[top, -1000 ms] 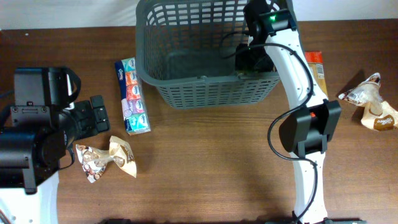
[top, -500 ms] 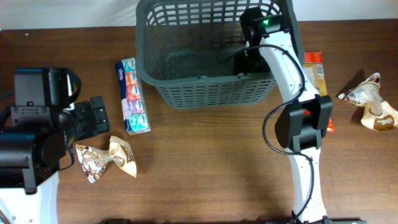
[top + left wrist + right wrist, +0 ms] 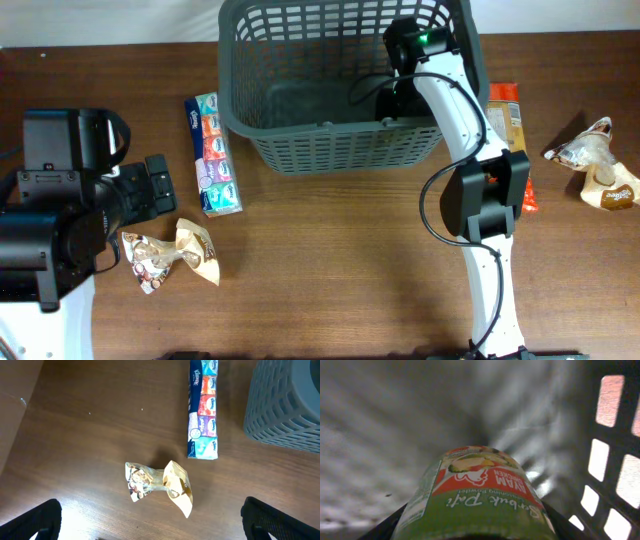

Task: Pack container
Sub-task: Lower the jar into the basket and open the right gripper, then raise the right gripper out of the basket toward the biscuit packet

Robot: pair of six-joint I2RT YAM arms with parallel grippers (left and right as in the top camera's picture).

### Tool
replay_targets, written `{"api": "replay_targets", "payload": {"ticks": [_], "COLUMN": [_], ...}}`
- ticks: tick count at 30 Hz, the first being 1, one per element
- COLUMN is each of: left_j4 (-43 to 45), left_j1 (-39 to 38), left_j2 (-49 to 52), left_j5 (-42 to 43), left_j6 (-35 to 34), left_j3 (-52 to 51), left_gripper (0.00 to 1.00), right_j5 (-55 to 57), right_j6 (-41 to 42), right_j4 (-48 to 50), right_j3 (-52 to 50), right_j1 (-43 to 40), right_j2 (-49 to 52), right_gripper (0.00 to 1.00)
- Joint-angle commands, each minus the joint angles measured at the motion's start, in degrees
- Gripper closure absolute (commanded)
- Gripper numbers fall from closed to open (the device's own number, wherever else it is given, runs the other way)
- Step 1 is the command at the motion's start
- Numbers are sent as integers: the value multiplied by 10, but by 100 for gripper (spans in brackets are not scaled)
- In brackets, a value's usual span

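Note:
The dark grey lattice basket [image 3: 300, 140] stands at the table's back middle. My right gripper [image 3: 392, 98] reaches down inside its right part and is shut on a green and red seasoning packet [image 3: 477, 495], held close to the basket floor [image 3: 395, 425] beside the slotted wall [image 3: 615, 445]. My left gripper [image 3: 150, 522] is open and empty at the left, above a crumpled gold and white snack bag [image 3: 160, 485], also in the overhead view [image 3: 175, 253]. A long tissue multipack [image 3: 213, 153] lies left of the basket and shows in the left wrist view [image 3: 203, 407].
An orange snack packet [image 3: 508, 115] lies right of the basket, partly under my right arm. One crumpled snack bag lies at the far right. The basket corner [image 3: 285, 405] fills the left wrist view's upper right.
My right gripper has moved deeper into the basket with the packet. The left arm has not moved.

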Motion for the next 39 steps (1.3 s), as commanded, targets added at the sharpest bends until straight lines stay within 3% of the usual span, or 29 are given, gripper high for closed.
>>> {"api": "replay_targets", "payload": {"ticks": [1, 4, 6, 8, 11, 13, 15, 23, 33, 39], "left_j4": [-1, -1, -1, -1, 2, 5, 7, 8, 9, 10], "left_j1": [5, 5, 5, 5, 5, 5, 5, 5, 5, 5], "left_j2": [0, 0, 0, 0, 0, 0, 0, 0, 0, 0], "left_j5": [-8, -8, -8, -9, -9, -9, -9, -9, -8, -8], "left_j6": [3, 3, 3, 3, 3, 3, 3, 3, 3, 3], "left_j3": [1, 1, 1, 1, 1, 1, 1, 1, 1, 1], "left_gripper": [1, 1, 1, 1, 1, 1, 1, 1, 1, 1], "right_j5": [-4, -3, -3, -3, -5, -5, -5, -23, -29, -3], "right_j6": [-7, -8, -10, -12, -21, -28, -28, -42, -42, -40], "right_j4": [-2, -2, -4, -5, -11, -15, -17, -31, -127, -126], "right_j3": [2, 2, 2, 2, 3, 3, 3, 62, 392, 401], "right_j1": [4, 4, 4, 4, 4, 4, 4, 3, -5, -52], "right_j2": [15, 15, 15, 15, 15, 15, 15, 13, -1, -103], "right_gripper": [96, 96, 89, 71, 22, 9, 2, 1, 1, 1]}}
